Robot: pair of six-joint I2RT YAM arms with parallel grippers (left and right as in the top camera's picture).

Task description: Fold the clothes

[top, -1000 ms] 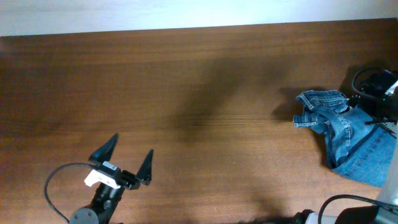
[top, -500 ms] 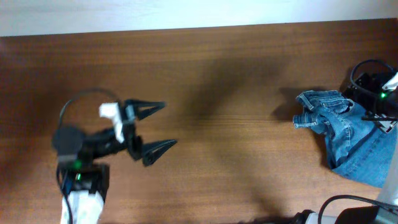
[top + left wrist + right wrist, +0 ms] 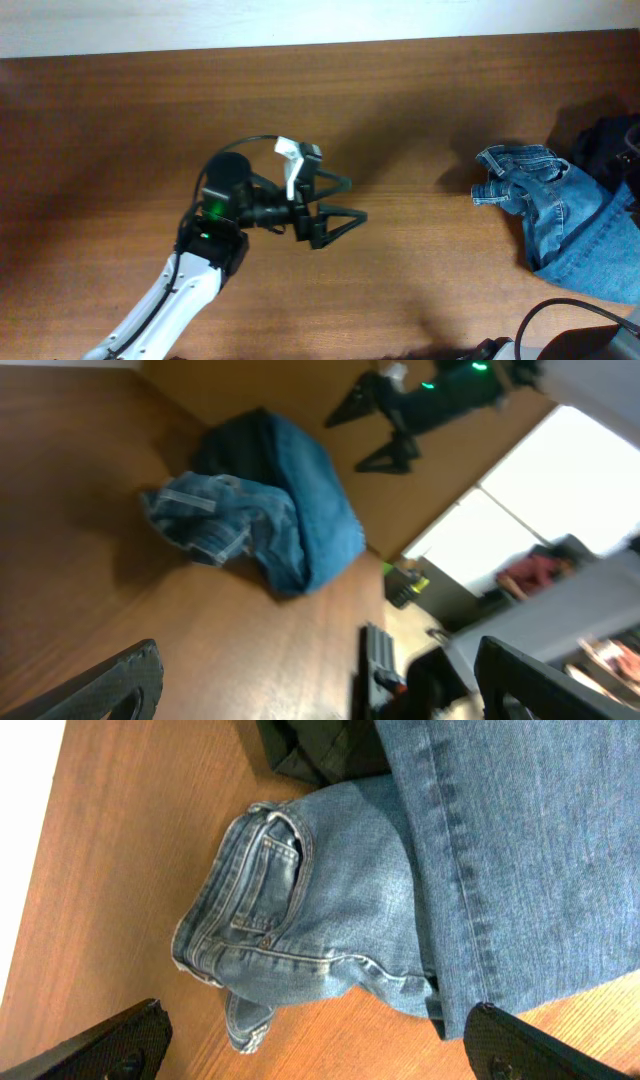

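Observation:
The clothes, a crumpled pair of blue denim jeans [image 3: 555, 215], lie in a heap at the table's right edge. The waistband and a pocket face left. My left gripper [image 3: 357, 199] hangs open over the middle of the table, fingers pointing right at the jeans [image 3: 270, 520], well short of them. In its own view the left gripper [image 3: 320, 690] holds nothing. My right gripper [image 3: 320, 1050] is open above the jeans [image 3: 330, 910], nothing between its fingers. The left wrist view shows the right gripper [image 3: 365, 435] raised behind the heap.
A dark garment [image 3: 320, 745] lies under the far side of the jeans. A black cable [image 3: 560, 320] loops at the front right corner. Beyond the table's right edge [image 3: 370, 570] stand a black device and other clutter.
My left arm has swung from the front left corner up and to the middle of the table, now pointing right. The right arm has barely moved by the jeans. Both grippers stayed open.

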